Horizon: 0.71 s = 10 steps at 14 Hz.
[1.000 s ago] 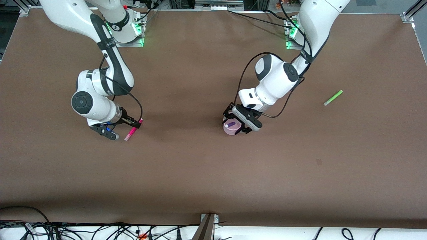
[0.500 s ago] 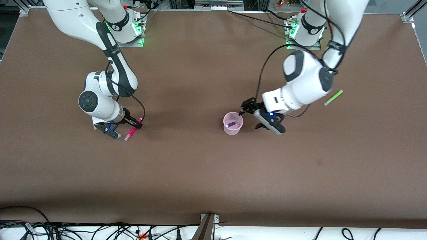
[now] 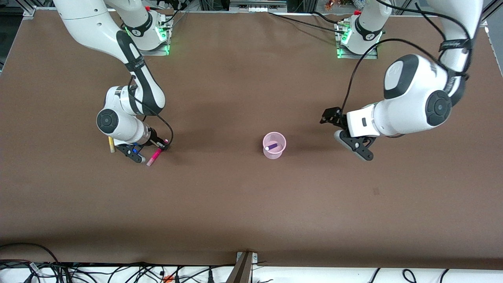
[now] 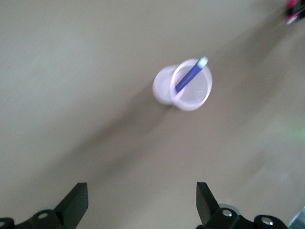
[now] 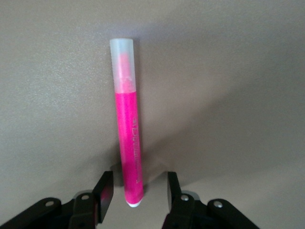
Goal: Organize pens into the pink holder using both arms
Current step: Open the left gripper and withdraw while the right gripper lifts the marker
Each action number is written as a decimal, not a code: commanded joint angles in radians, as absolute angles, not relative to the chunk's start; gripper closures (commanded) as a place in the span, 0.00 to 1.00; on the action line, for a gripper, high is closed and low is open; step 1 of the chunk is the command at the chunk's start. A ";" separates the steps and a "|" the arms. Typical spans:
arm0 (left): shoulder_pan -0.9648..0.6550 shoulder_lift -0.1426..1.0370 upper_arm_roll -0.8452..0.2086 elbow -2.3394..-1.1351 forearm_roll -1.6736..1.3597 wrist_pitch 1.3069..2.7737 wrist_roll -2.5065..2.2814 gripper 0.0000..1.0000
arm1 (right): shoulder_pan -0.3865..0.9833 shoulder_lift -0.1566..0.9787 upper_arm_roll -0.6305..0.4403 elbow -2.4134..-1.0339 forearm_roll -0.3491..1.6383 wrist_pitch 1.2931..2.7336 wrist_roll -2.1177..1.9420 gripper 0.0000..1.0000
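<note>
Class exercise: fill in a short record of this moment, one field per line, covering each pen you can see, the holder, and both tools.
pink holder: upright at mid-table
dark blue pen: leaning inside the holder
magenta pen: flat on the table, toward the right arm's end
yellow pen: partly hidden beside the right arm's wrist
right tool: low, fingers either side of the magenta pen, a gap on each side
left tool: open, empty, above bare table beside the holder
</note>
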<state>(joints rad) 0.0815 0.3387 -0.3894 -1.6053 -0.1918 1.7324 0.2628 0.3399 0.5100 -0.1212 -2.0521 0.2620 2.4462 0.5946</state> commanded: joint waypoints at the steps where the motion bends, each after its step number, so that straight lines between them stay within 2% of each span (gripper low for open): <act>1: 0.083 0.347 -0.396 -1.497 -0.010 1.564 0.120 0.00 | 0.337 0.514 -0.114 -2.065 0.282 2.467 0.589 0.62; 2: 0.078 0.339 -0.400 -1.473 0.061 1.515 0.063 0.00 | 0.337 0.514 -0.114 -2.065 0.282 2.465 0.586 0.71; 4: 0.072 0.324 -0.414 -1.393 0.159 1.418 -0.049 0.00 | 0.334 0.514 -0.112 -2.063 0.284 2.456 0.563 0.99; 6: 0.071 0.302 -0.414 -1.350 0.213 1.362 -0.118 0.00 | 0.336 0.506 -0.110 -2.054 0.287 2.436 0.554 1.00; 8: 0.064 0.253 -0.359 -1.342 0.203 1.347 -0.117 0.00 | 0.336 0.485 -0.100 -2.008 0.288 2.316 0.561 1.00; 10: -0.030 0.163 -0.185 -1.412 0.149 1.391 -0.121 0.00 | 0.336 0.471 -0.092 -1.948 0.395 2.191 0.577 1.00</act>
